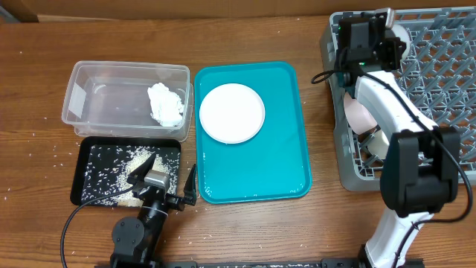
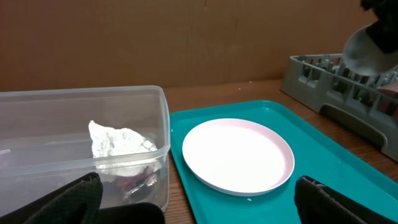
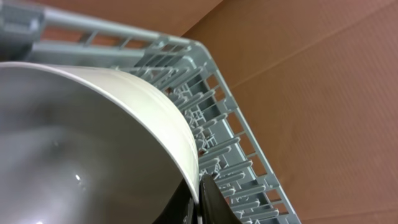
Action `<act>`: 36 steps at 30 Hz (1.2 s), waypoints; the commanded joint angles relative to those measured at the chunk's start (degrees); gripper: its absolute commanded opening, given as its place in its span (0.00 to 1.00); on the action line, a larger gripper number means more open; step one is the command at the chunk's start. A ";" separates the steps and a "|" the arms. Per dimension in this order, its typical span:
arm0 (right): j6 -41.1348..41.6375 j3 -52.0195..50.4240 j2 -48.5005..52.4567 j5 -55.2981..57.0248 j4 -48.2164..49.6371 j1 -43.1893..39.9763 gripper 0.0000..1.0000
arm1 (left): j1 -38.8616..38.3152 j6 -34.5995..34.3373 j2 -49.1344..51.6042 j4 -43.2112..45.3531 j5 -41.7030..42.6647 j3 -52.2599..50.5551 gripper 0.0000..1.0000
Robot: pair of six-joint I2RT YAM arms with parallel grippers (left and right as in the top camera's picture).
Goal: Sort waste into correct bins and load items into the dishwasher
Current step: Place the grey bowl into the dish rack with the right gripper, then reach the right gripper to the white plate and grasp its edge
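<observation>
Smooth, thin-rimmed white bowl [image 3: 93,143] in right gripper [image 3: 200,199] over grey rack [image 3: 217,146]

We see the white plate [image 1: 231,112] centre frame, a tissue wad [image 1: 165,104] in the clear tub [image 1: 74,97] upper left, rice scraps [image 1: 111,175] in the black tray [image 1: 75,190] below it, and a white bowl [image 3: 93,143] above the grey rack [image 1: 446,52], upper right.

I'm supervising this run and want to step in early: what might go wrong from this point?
1. The right hand pinches the round white bowl only by its thin rim above the grey plastic dish rack; it may slip or land crooked on the pegs.
2. The open left hand sits by the near edge of the shallow black tray holding rice scraps; reaching for the round white plate could knock it and scatter grains.
</observation>
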 commanded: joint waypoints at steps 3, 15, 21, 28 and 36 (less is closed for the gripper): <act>-2.67 0.11 2.89 1.97 -0.61 2.32 0.04 | 0.59 1.25 -0.55 -0.11 -0.24 -0.26 1.00; -1.64 0.11 3.08 7.19 -3.52 11.61 0.23 | 0.59 1.25 -0.55 -0.11 -0.24 -0.26 1.00; -3.76 0.61 2.97 14.10 -3.45 14.80 0.69 | 0.59 1.25 -0.55 -0.11 -0.24 -0.26 1.00; -4.26 0.68 2.91 14.64 -4.42 20.96 0.79 | 0.59 1.25 -0.55 -0.11 -0.24 -0.26 1.00; -1.66 0.98 -0.31 6.08 -7.87 25.75 0.86 | 0.59 1.25 -0.55 -0.11 -0.24 -0.26 1.00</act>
